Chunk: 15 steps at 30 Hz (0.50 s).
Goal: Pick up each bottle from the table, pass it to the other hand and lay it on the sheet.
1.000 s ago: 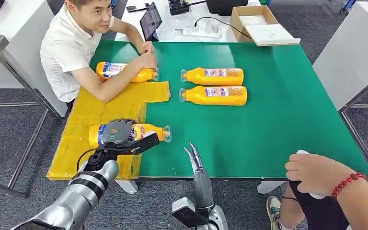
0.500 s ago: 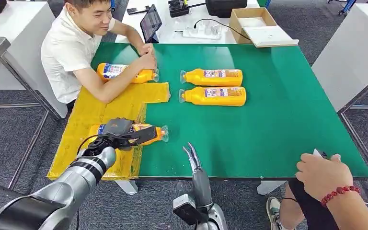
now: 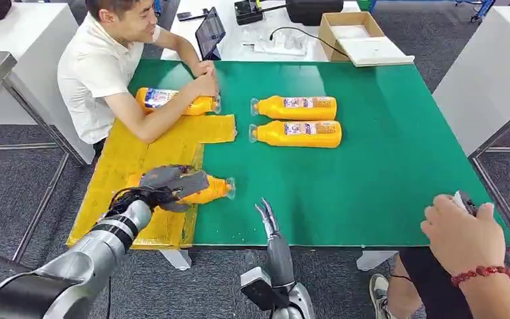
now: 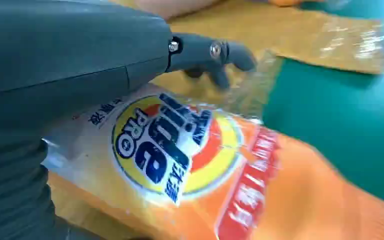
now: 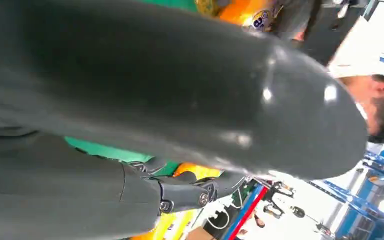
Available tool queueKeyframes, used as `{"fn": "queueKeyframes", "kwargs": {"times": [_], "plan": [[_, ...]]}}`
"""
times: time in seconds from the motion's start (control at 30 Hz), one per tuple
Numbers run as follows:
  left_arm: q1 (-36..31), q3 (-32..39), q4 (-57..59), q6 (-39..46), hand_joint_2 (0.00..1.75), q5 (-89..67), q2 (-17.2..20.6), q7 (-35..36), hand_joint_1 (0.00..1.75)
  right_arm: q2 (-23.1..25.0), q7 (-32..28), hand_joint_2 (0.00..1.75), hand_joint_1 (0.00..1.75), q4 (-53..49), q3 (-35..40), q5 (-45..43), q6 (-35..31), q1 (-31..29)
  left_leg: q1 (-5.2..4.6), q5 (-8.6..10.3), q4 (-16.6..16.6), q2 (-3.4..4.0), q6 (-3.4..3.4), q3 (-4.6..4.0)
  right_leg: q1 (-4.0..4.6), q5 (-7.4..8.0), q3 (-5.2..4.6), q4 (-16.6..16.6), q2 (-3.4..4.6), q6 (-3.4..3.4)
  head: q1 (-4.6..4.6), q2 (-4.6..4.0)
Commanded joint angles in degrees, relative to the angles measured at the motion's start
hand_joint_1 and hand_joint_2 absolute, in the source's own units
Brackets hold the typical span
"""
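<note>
Head view, left hand: The robot's left hand (image 3: 166,183) rests on top of an orange detergent bottle (image 3: 207,189) lying on its side, fingers draped loosely over the label end, neither clearly clamped nor clearly free; whether it grips cannot be told from here.
Head view, the bottle: It lies across the right edge of the yellow sheet (image 3: 133,159), cap end poking onto the green worktop (image 3: 372,153), which reads as a bottle just being laid down.
Head view, right hand: The right hand (image 3: 269,226) hovers at the worktop's near edge, fingers straight and close together, holding nothing, apparently idle after a hand-over.
Head view, waiting stock: Two more orange bottles (image 3: 295,107) (image 3: 296,133) lie side by side on the green, just clear of the sheet, likely the next pickups.
Head view, bystanders: A seated person (image 3: 103,66) steadies a fourth bottle (image 3: 172,101) at the sheet's far end; another person's hand (image 3: 461,232) with a red bracelet hovers at the near right corner.
Left wrist view: The bottle's label (image 4: 165,145) sits just beneath the grey palm; dark fingers (image 4: 215,52) reach past it, spread, over the sheet (image 4: 300,30).
Right wrist view: The thumb (image 5: 180,85) looms close; the fingers (image 5: 190,192) are held out straight, holding nothing.
</note>
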Motion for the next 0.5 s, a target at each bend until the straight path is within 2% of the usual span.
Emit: {"fn": "queueKeyframes", "kwargs": {"times": [0.03, 0.17, 0.33, 0.5], "plan": [[5.41, 10.34, -5.32, -1.46, 1.75, 21.17, -0.75, -34.79, 0.00, -3.41, -1.84, 0.00, 0.00, 6.30, 4.25, -2.61, -3.09, -3.88, 0.00, 0.00, -0.12, 0.22, -0.06, 0.24, 0.01, 0.03, 0.14, -0.07, 0.13, -0.07, -0.04, 0.00], [7.27, 8.60, -12.26, 1.75, 1.75, 25.89, -1.92, -37.10, 0.00, -2.91, -1.84, 0.00, 0.00, 6.73, 3.69, -2.55, -3.20, -3.62, -0.02, 0.03, -0.10, 0.08, -0.08, 0.26, 0.00, 0.02, 0.27, -0.06, 0.05, -0.10, -0.02, 0.00], [7.82, 8.27, -13.47, 1.67, 1.75, 26.82, -1.86, -36.69, 0.00, -2.84, -1.84, 0.00, 0.00, 6.86, 3.59, -2.59, -3.13, -3.61, 0.03, -0.01, -0.02, 0.03, -0.08, 0.01, 0.05, -0.05, 0.02, -0.03, -0.03, -0.10, -0.02, 0.00], [13.17, 6.53, -28.29, 7.26, 1.75, 40.21, -4.23, -42.89, 0.00, -2.90, -1.84, 0.00, 0.00, 6.99, 3.30, -1.08, -4.11, -3.14, 0.00, 0.02, 0.01, -0.02, -0.06, -0.20, 0.02, -0.04, -0.21, 0.03, -0.06, -0.06, -0.02, 0.00]]}}
